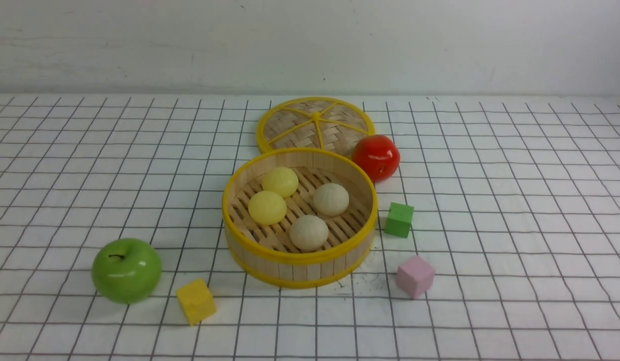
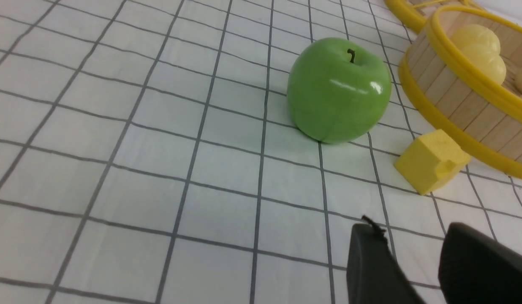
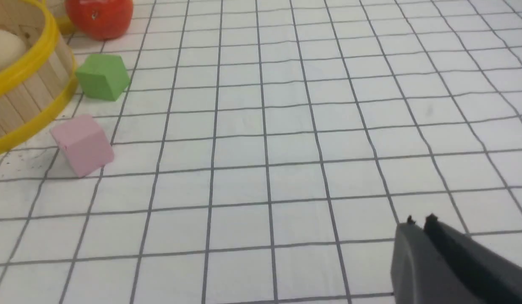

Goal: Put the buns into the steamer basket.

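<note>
All four buns already lie inside the basket at mid-frame in the front view, none left on the desk. The left claw, spread and empty, sits lower right of its view, the basket upper right. The right claw, almost pressed together, holds nothing, the basket at its view's upper left.

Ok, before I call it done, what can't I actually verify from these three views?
- Both arms: absent from the front view.
- Left gripper: fingers cut off by the left wrist frame edge.
- Right gripper: only the tips show, at the right wrist frame corner.
- Round bamboo steamer basket: its near wall hides part of the slatted floor.
- Woven yellow-spoked lid: near edge hidden behind the basket.
</note>
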Action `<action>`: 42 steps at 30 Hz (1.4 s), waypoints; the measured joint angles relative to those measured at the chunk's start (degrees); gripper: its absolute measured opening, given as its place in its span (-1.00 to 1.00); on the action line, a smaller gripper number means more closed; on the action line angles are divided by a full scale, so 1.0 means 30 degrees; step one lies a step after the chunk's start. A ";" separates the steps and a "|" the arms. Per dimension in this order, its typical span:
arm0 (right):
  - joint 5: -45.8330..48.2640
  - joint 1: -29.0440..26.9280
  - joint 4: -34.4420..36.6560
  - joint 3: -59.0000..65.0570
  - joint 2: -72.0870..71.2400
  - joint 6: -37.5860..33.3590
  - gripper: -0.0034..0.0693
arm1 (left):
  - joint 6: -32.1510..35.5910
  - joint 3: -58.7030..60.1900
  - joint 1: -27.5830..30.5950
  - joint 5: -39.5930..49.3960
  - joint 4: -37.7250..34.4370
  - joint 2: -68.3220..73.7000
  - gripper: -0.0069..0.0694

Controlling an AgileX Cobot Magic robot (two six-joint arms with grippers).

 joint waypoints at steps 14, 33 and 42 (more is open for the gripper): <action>-0.1667 -0.0044 -0.0017 0.2791 -0.1977 -0.0057 -0.79 | 0.0000 0.0000 0.0000 0.0055 0.0018 0.0000 -0.20; -0.1868 -0.0044 -0.0017 0.2843 -0.1977 -0.0057 -0.73 | 0.0000 0.0000 0.0000 0.0070 0.0018 0.0000 -0.20; -0.1868 -0.0044 -0.0017 0.2843 -0.1977 -0.0057 -0.70 | 0.0000 0.0000 0.0000 0.0070 0.0018 0.0000 -0.20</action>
